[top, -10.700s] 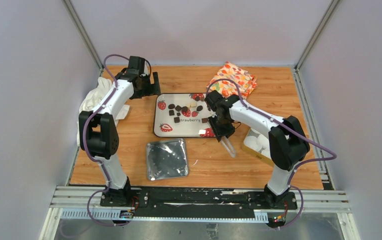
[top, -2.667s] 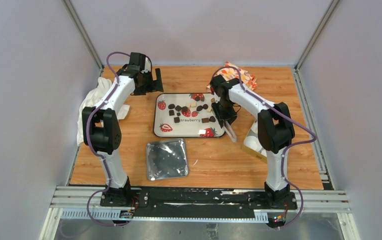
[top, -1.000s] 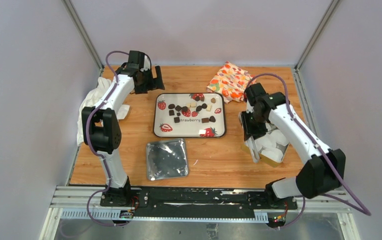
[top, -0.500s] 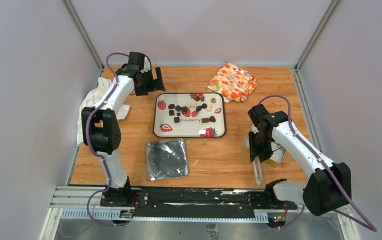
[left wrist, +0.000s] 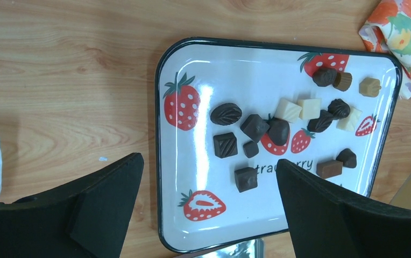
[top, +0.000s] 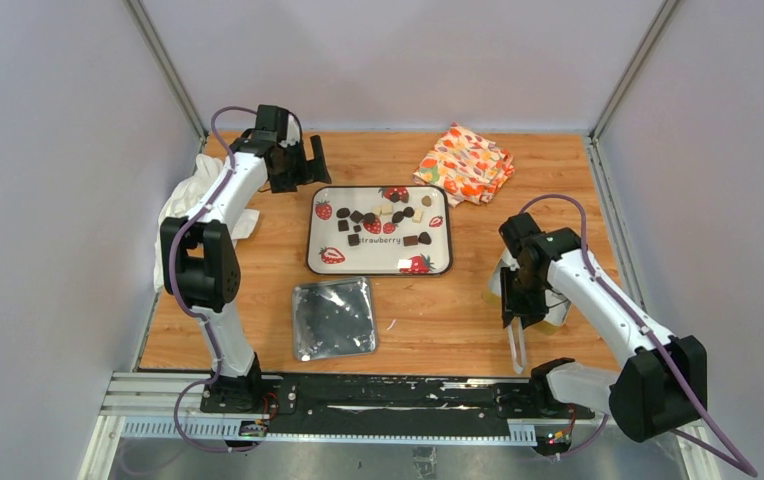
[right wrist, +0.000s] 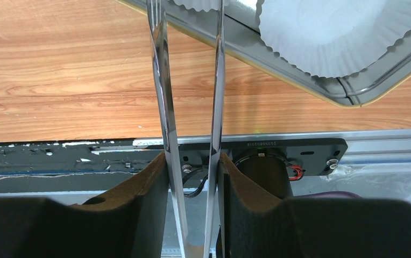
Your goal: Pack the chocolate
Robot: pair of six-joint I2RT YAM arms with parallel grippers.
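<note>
The chocolate [top: 378, 222] lies as several small dark, tan and cream pieces [left wrist: 254, 127] on a white strawberry-print tray [top: 326, 262], whose black rim [left wrist: 159, 161] shows in the left wrist view. My left gripper [top: 298, 165] is at the tray's far left corner, open [left wrist: 208, 161] and holding nothing. At the near right, my right gripper [top: 520, 305] is shut on metal tongs [top: 515, 350]. Both blades [right wrist: 160, 80] run between its pads [right wrist: 192, 156], their tips apart. The tongs reach over a box rim [right wrist: 300, 75] with white paper cups [right wrist: 343, 32].
A silver foil tray [top: 333, 317] lies in front of the strawberry tray. There is a floral cloth [top: 465, 162] at the back right and a white cloth [top: 183, 205] at the left edge. The box [top: 555, 316] is mostly hidden under my right arm.
My right arm has carried the tongs from beside the strawberry tray to the near right, over the box, and has been almost still for half a second. The left arm has moved only slightly.
</note>
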